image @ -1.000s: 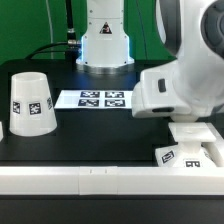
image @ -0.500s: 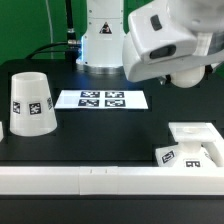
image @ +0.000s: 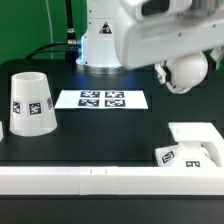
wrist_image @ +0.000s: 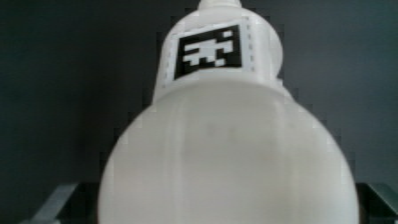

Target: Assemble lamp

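Note:
My gripper [wrist_image: 214, 208] is shut on the white ball bulb [wrist_image: 210, 140], which fills the wrist view; its neck with a black-and-white marker [wrist_image: 214, 50] points away from the camera. In the exterior view the bulb [image: 187, 72] hangs under the arm's white hand, high above the table at the right. The low square lamp base [image: 195, 133] lies on the black table at the exterior view's right, below the bulb. The tapered white shade [image: 32, 102] stands with its wide end down at the exterior view's left. The dark finger pads [wrist_image: 64, 200] barely show beside the bulb.
The marker board [image: 102, 99] lies flat on the table between shade and base. The robot's white pedestal [image: 103, 45] stands behind it. A white rail [image: 90, 180] runs along the table's front edge.
The arm has risen from low over the table behind the base, carrying the bulb up with it. Shade and base have not moved.

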Motion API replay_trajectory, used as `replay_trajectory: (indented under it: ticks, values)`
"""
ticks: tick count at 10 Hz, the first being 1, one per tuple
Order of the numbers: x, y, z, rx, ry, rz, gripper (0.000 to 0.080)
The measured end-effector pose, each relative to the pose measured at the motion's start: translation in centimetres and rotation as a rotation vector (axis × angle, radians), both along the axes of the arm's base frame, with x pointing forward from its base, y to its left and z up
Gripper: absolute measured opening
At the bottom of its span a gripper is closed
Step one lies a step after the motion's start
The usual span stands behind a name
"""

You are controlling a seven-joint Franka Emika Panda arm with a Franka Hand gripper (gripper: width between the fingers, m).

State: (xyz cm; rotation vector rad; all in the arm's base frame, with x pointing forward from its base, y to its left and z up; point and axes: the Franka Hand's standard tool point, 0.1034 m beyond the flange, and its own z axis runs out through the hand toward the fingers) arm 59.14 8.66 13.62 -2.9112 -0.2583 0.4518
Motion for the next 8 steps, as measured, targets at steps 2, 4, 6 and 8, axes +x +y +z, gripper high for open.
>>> replay_trajectory:
  ticks: [2, 4, 6, 8]
  values:
    - [1.8, -0.3, 1.7, 0.002, -0.125, -0.015, 0.0577]
    - [1.9, -1.0, 1.4, -0.015, -0.316, -0.054, 0.0577]
    - [2.8, -1.6, 1.4, -0.027, -0.45, -0.055, 0.0577]
    - [3.6, -2.1, 2.0, -0.042, -0.601, -0.045, 0.0577]
